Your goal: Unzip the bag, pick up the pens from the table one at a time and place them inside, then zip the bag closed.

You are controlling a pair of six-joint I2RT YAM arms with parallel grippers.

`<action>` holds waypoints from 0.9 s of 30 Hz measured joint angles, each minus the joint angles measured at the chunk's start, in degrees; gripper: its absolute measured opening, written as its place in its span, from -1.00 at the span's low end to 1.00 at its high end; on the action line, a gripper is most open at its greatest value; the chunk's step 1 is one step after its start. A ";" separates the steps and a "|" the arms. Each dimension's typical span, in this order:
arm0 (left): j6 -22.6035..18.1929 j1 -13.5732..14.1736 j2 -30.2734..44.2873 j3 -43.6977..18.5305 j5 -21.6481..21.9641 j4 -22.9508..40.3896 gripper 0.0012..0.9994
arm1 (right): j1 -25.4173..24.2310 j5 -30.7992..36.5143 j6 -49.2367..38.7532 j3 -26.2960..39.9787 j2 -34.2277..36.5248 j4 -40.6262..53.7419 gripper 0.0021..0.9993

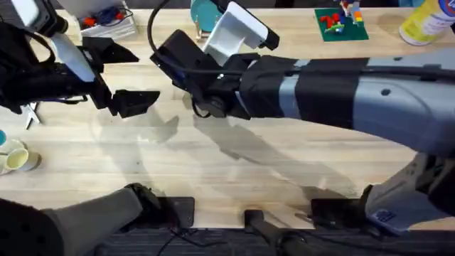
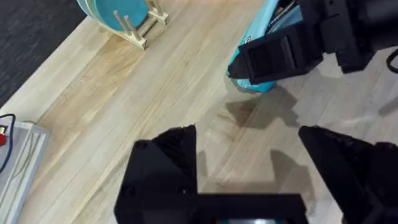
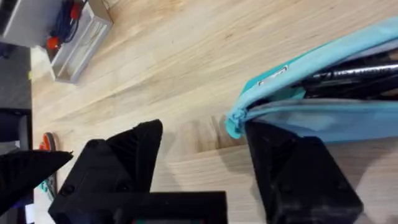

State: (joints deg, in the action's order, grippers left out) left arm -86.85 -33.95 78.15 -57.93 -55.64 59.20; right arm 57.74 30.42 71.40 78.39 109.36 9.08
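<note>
The light blue bag point(image 3: 323, 112) lies on the wooden table point(image 3: 186, 62) with its zipper parted, and a black pen point(image 3: 354, 73) shows inside the gap. My right gripper point(image 3: 205, 127) is open at the bag's end, one finger point(image 3: 286, 168) against the bag's side and the other out over bare wood. From the left wrist view the bag point(image 2: 256, 59) sits under the right gripper's black finger point(image 2: 286, 53). My left gripper point(image 2: 249, 134) hangs open above the table a short way from that end, holding nothing. Overhead, the left gripper point(image 1: 146, 75) faces the right gripper point(image 1: 174, 78).
A round teal object on a wooden stand point(image 1: 206, 14) stands behind the bag. A clear box with cables point(image 1: 106, 21) is at the back left. A green brick plate point(image 1: 341, 25) and a yellow bottle point(image 1: 426, 21) sit at the back right. A cup stands at the left edge.
</note>
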 joint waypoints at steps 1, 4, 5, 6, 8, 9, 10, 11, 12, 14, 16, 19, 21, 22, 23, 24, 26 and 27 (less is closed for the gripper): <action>0.02 0.00 0.02 0.00 0.00 0.00 0.99 | 0.00 -0.05 0.02 0.00 0.00 0.00 0.59; 0.00 0.00 0.00 0.00 0.00 0.00 0.99 | 0.00 -0.27 0.02 0.00 0.13 -0.02 0.58; 0.00 0.00 0.00 0.00 0.00 0.00 0.99 | 0.00 -0.48 0.02 0.00 0.23 -0.04 0.58; 0.00 0.00 0.01 0.00 0.00 0.00 0.99 | 0.00 -0.68 0.02 0.00 0.45 -0.04 0.57; 0.00 0.00 0.00 0.00 0.00 0.00 0.99 | 0.00 -1.10 0.02 0.00 1.03 -0.09 0.53; 0.00 0.00 0.00 0.00 0.00 0.00 0.99 | 0.00 -1.28 0.05 0.00 1.29 -0.09 0.52; 0.00 0.00 0.00 0.00 0.00 0.00 0.99 | 0.00 -1.35 0.16 0.00 1.59 -0.08 0.50; 0.00 0.00 0.02 0.00 0.00 0.00 0.99 | 0.00 -1.40 0.19 0.00 1.82 -0.07 0.49; 0.00 0.00 0.01 0.00 0.00 0.00 0.99 | 0.00 -1.50 0.19 0.00 2.00 -0.09 0.48; 0.00 0.00 0.00 0.00 0.00 0.00 0.99 | 0.00 -1.53 0.22 0.00 2.14 -0.07 0.43; 0.00 0.00 0.02 0.00 0.00 0.00 0.99 | 0.00 -1.53 0.22 0.00 2.14 -0.04 0.37; 0.00 0.00 0.01 0.00 -0.01 0.00 0.99 | 0.00 -1.69 0.22 0.00 2.15 -0.02 0.26; 0.00 0.00 0.00 0.00 0.00 0.00 0.99 | 0.00 -1.73 0.22 0.00 2.14 -0.02 0.18; 0.00 0.00 0.00 0.00 0.00 0.00 0.99 | 0.00 -1.73 0.22 0.00 2.14 -0.02 0.15; 0.00 0.00 0.02 0.00 0.00 0.00 0.99 | 0.00 -1.73 0.22 0.00 2.14 0.00 0.13; 0.00 0.00 0.02 0.00 0.00 0.00 0.99 | 0.00 -1.73 0.22 0.00 2.16 0.00 0.11; 0.00 0.00 0.02 0.00 -0.01 0.00 0.99 | 0.00 -1.73 0.23 0.00 2.14 0.02 0.06; 0.00 0.00 0.02 0.00 0.00 0.00 0.99 | 0.00 -1.73 0.22 0.00 2.14 0.03 0.04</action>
State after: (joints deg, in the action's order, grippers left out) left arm -86.85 -33.95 78.17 -57.93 -55.64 59.20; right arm 57.74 28.69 71.61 78.39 111.50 9.11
